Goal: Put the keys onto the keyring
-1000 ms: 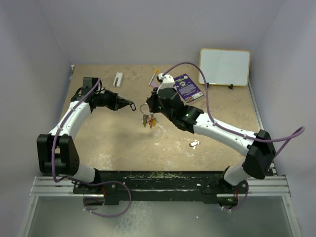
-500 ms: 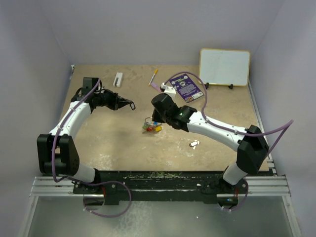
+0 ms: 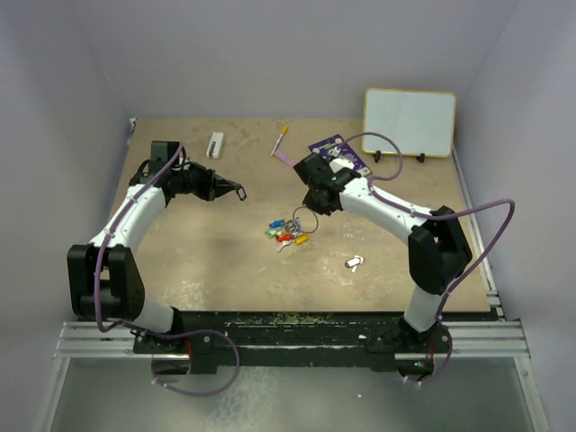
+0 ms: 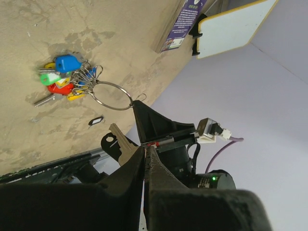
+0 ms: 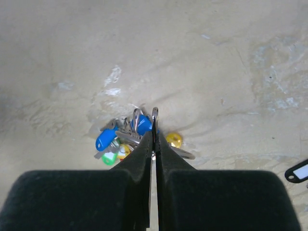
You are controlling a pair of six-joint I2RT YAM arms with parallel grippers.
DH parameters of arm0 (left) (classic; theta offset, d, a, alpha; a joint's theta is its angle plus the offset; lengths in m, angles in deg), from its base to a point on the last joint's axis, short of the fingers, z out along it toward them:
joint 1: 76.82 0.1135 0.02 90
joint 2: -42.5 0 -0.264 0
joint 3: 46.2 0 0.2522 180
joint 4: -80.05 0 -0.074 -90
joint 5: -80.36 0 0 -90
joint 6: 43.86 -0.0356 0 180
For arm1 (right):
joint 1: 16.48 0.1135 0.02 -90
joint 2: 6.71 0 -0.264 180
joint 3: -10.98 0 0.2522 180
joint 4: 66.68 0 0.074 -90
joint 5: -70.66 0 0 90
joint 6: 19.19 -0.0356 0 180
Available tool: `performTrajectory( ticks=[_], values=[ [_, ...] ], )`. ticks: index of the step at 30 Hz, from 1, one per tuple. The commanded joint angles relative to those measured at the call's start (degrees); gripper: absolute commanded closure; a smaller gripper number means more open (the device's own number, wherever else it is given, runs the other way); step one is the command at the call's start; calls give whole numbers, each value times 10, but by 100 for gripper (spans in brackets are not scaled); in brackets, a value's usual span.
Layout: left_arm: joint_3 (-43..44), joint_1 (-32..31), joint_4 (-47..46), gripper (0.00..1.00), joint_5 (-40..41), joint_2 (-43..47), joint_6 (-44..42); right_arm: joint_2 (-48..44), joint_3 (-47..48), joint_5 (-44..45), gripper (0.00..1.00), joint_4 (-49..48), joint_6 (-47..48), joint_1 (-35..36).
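Right hand [image 5: 154, 140] lowers the pinched keyring [image 5: 154, 113] towards the table; left hand [image 4: 144, 153], left of it, grips a loose key [image 4: 119, 142].

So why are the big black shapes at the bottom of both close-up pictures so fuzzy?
Left wrist view: the left end effector, pinching a silver key, sits too near the lens, though the keys look crisp. Right wrist view: the right end effector, shut on the keyring, blurs likewise.
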State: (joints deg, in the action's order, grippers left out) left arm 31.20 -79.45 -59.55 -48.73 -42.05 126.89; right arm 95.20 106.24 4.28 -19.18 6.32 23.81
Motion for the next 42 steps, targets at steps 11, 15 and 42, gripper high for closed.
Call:
performTrajectory(
  ticks=[11, 15, 42],
  values=[
    [-2, 6, -7, 96, 10, 11, 8, -51, -91, 36, 88, 126, -180, -58],
    [-11, 6, -9, 96, 10, 12, 9, -85, -118, 48, 21, 160, -191, -67],
    [-23, 7, -37, 96, 49, 4, -51, -10, -22, -258, 70, -48, 521, -7]
  ],
)
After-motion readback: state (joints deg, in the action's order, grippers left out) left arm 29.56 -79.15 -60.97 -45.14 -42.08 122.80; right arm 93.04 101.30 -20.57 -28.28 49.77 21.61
